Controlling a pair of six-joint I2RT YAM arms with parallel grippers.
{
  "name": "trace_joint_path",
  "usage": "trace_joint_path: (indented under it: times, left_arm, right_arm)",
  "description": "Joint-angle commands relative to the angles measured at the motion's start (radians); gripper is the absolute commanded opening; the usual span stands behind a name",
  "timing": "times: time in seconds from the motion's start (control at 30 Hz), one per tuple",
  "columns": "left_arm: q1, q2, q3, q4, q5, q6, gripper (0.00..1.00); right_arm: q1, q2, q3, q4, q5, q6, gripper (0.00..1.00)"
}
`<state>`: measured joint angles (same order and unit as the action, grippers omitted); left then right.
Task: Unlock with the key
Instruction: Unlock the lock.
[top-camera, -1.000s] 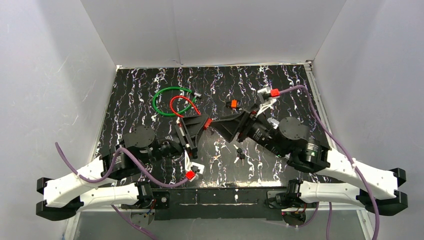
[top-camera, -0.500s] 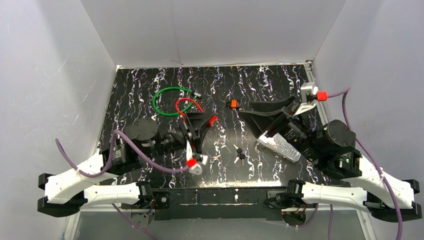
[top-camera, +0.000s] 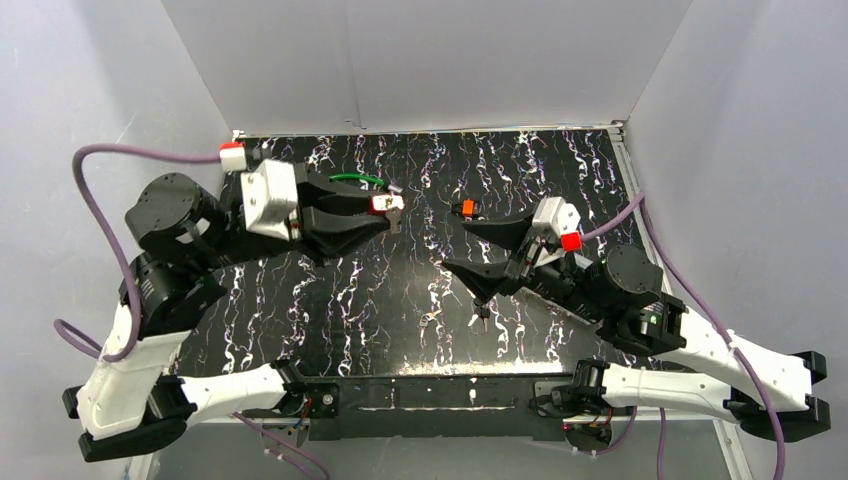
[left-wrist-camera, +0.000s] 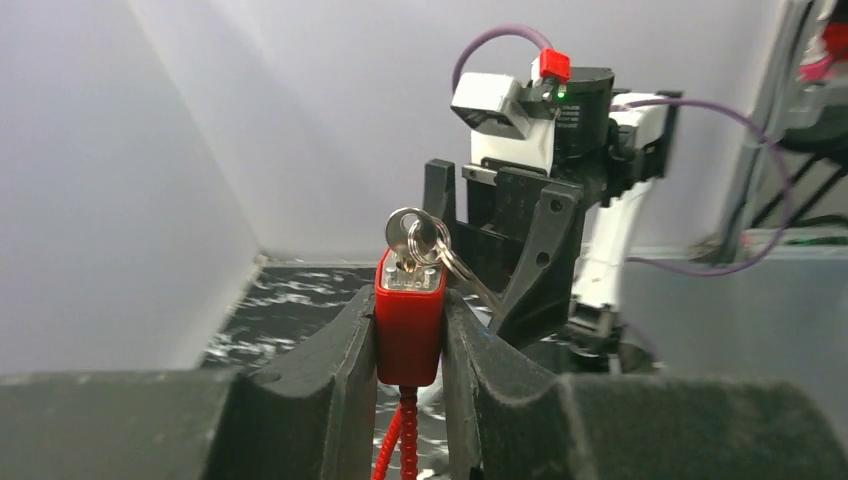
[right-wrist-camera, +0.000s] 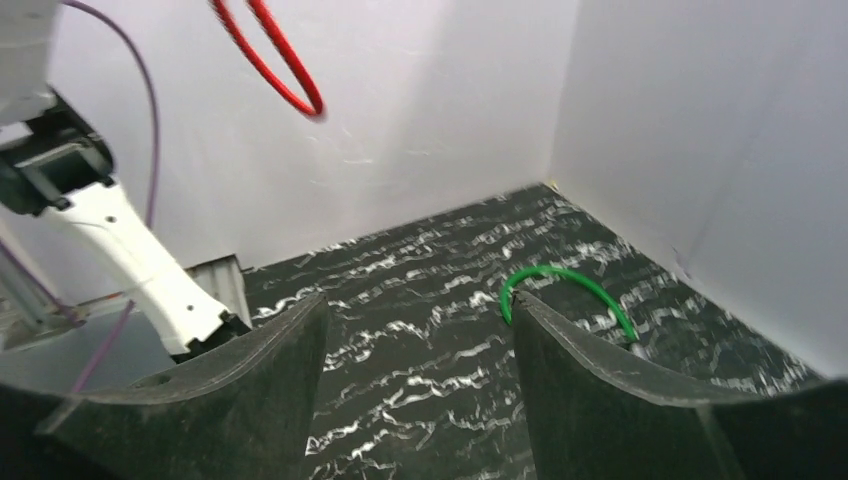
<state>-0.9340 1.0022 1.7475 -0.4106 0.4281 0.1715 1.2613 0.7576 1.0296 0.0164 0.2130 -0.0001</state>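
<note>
My left gripper (top-camera: 385, 210) is raised above the back left of the table and shut on a red padlock body (left-wrist-camera: 409, 320). A silver key (left-wrist-camera: 410, 235) with a key ring stands in the lock's top, and the red cable (left-wrist-camera: 400, 440) hangs below the jaws. My right gripper (top-camera: 455, 247) is open and empty, facing left toward the lock with a gap between them. In the right wrist view its jaws (right-wrist-camera: 415, 305) stand wide apart, and the red cable loop (right-wrist-camera: 275, 60) hangs at the top.
A green cable lock (top-camera: 355, 180) lies on the black marbled table (top-camera: 300, 300) behind my left gripper; it also shows in the right wrist view (right-wrist-camera: 560, 285). A small orange lock (top-camera: 466, 208) lies mid-back. Black keys (top-camera: 482, 315) and a small key (top-camera: 430, 320) lie near the front.
My left arm has lifted the red lock from the table's middle up and to the back left. My right arm swung right, then came back toward the centre, jaws open.
</note>
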Motion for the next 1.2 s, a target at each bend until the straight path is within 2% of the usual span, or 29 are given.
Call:
trace_joint_path:
  times: [0.0, 0.13, 0.27, 0.43, 0.53, 0.6, 0.67, 0.7, 1.17]
  left_arm:
    - [0.093, 0.057, 0.012, 0.03, 0.207, -0.34, 0.0]
    - [0.143, 0.064, -0.014, 0.079, 0.271, -0.432, 0.0]
    - [0.146, 0.069, -0.015, 0.097, 0.307, -0.445, 0.0]
    - [0.148, 0.061, -0.018, 0.109, 0.317, -0.441, 0.0]
    - [0.148, 0.056, -0.022, 0.12, 0.316, -0.44, 0.0]
    - [0.148, 0.049, -0.029, 0.126, 0.317, -0.435, 0.0]
    - [0.148, 0.041, -0.035, 0.131, 0.317, -0.429, 0.0]
    - [0.148, 0.037, -0.041, 0.133, 0.316, -0.424, 0.0]
    - [0.154, 0.034, -0.015, 0.168, 0.283, -0.374, 0.0]
  right_arm:
    - [0.002, 0.043, 0.095, 0.128, -0.197, -0.067, 0.73]
    - [0.004, 0.079, 0.118, 0.23, -0.249, -0.09, 0.75]
    - [0.004, 0.148, 0.182, 0.26, -0.28, -0.116, 0.75]
    - [0.004, 0.21, 0.222, 0.302, -0.285, -0.116, 0.65]
    - [0.004, 0.242, 0.235, 0.31, -0.291, -0.095, 0.48]
    - [0.004, 0.264, 0.24, 0.315, -0.295, -0.078, 0.29]
    - [0.003, 0.276, 0.24, 0.322, -0.28, -0.057, 0.04]
    - [0.003, 0.281, 0.238, 0.327, -0.272, -0.045, 0.01]
    - [0.003, 0.274, 0.145, 0.261, -0.287, 0.071, 0.01]
